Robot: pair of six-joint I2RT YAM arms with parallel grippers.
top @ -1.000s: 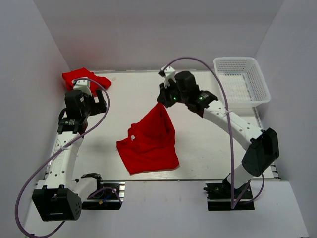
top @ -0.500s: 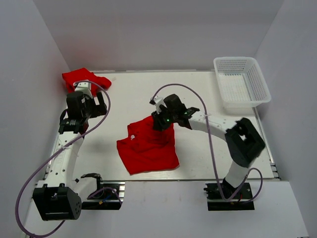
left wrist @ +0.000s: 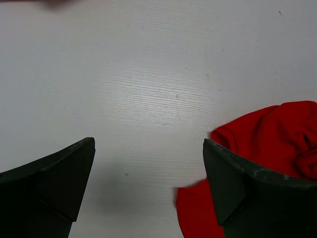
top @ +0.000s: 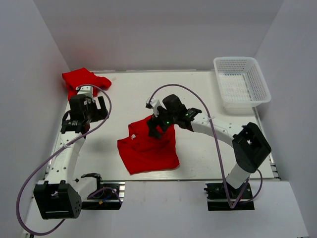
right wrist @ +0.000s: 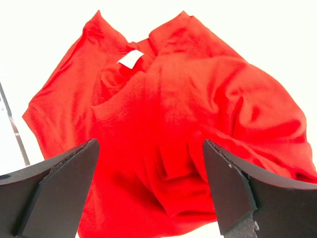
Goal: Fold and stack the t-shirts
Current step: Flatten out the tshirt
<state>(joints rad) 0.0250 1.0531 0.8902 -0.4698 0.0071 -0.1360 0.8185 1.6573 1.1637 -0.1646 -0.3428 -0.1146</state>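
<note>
One red t-shirt (top: 147, 148) lies rumpled in the middle of the table, its upper part bunched over the rest. My right gripper (top: 154, 127) hovers open just over that bunched edge. In the right wrist view the cloth (right wrist: 173, 99) fills the space below my open gripper (right wrist: 148, 144), and its white neck label (right wrist: 130, 59) shows. A second red t-shirt (top: 81, 78) is crumpled at the back left corner. My left gripper (top: 96, 106) stands open beside it. In the left wrist view my gripper (left wrist: 148, 144) is over bare table, and the middle shirt (left wrist: 277, 134) lies by the right finger.
A white mesh basket (top: 242, 84) stands at the back right corner of the white table (top: 208, 148). White walls close in the left, right and back sides. The arms' bases and cables sit along the near edge.
My right gripper came down towards the near left with the middle shirt's lifted edge, then opened and let it go onto the rest of the shirt. The left arm barely moved.
</note>
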